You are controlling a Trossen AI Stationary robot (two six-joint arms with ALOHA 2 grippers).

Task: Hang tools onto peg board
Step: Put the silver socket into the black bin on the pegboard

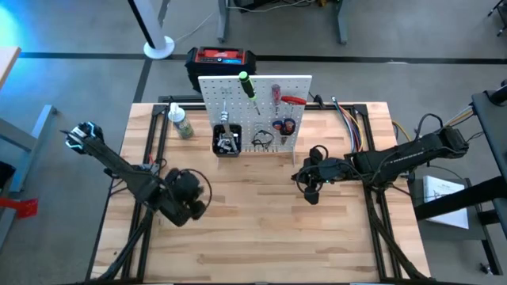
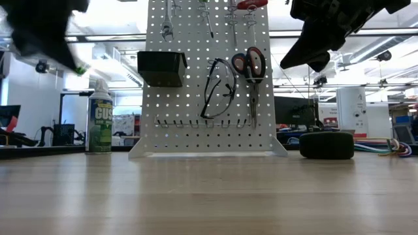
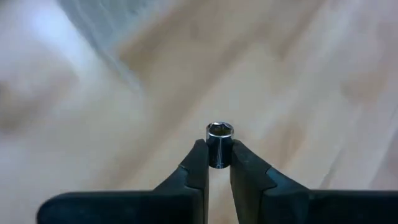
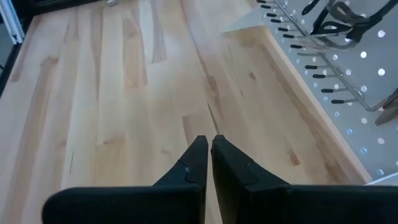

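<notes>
While the left gripper (image 3: pixel 217 163) hangs over the table's left side, pinching a small steel socket (image 3: pixel 219 143) by its round wall, that part looks hard, light and slippery, likely to twist free. Behind, the peg board (image 1: pixel 257 111) stands upright. Beside it, the right gripper (image 4: pixel 208 155) waits closed and empty.

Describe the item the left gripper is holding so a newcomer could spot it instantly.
Start at the white peg board, then move to the left arm over the table's left side. Between the fingertips of the left gripper sits a small silver socket: a short shiny metal cylinder with a hexagonal opening, unlike the handled tools hanging on the board.
</notes>
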